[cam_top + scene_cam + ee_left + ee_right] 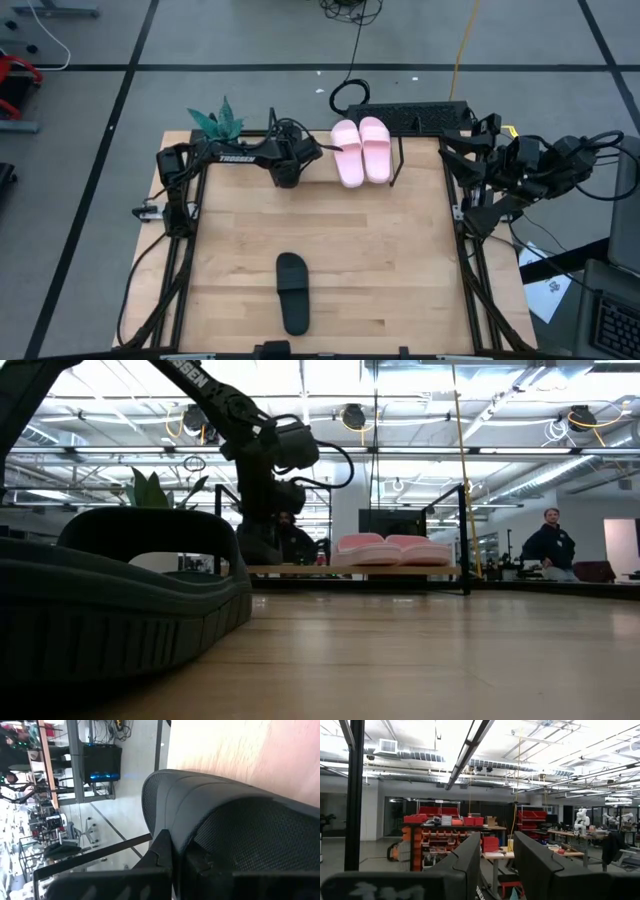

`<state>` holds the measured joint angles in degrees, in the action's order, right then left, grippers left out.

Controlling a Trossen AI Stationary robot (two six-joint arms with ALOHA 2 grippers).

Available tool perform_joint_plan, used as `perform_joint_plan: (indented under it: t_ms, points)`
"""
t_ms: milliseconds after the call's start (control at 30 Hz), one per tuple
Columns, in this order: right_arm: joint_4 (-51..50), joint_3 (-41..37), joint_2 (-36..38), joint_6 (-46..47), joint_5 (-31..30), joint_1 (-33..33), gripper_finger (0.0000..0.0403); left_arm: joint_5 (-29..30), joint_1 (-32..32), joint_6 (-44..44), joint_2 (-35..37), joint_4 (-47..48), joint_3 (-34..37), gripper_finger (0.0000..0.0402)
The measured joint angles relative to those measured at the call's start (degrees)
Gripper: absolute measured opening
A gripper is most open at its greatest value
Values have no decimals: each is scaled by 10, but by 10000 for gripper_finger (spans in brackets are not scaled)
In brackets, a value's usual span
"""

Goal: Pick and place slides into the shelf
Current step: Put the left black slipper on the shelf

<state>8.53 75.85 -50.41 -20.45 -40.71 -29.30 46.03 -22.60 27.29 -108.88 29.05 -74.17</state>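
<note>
My left gripper (288, 168) reaches from the table's left side to the left part of the shelf (300, 570) at the far edge. It is shut on one black slide (225, 815), which fills the left wrist view. The pink pair (361, 150) lies side by side on the shelf board, to the right of that gripper. The second black slide (293, 290) lies sole down on the table near the near edge and looms large in the low view (110, 590). My right gripper (497, 865) is open and waits off the table's right far corner (480, 140). My left gripper holds the black slide by its side rim (172, 837), beside the textured footbed, with one finger (160, 852) on the outside of the rim. The inner finger's tip shows against the footbed. In the low view the slide (262, 548) sits low at the shelf board under the gripper.
The shelf's thin black wire frame (397, 168) stands right of the pink pair. A green plant (215, 120) is at the far left corner and a black box (405, 115) lies behind the shelf. A person (548, 545) stands in the room beyond. Bare tabletop (380, 260) spreads around the loose slide.
</note>
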Motion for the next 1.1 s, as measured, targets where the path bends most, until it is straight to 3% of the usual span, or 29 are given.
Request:
perform_joint_plan:
  t_ms: [700,1100]
  points:
    - [0,0,-3,2,0,0,110,-11,-6,4,0,-14,1,1]
    - [0,0,-4,2,0,0,110,-13,-6,-30,0,8,1,46]
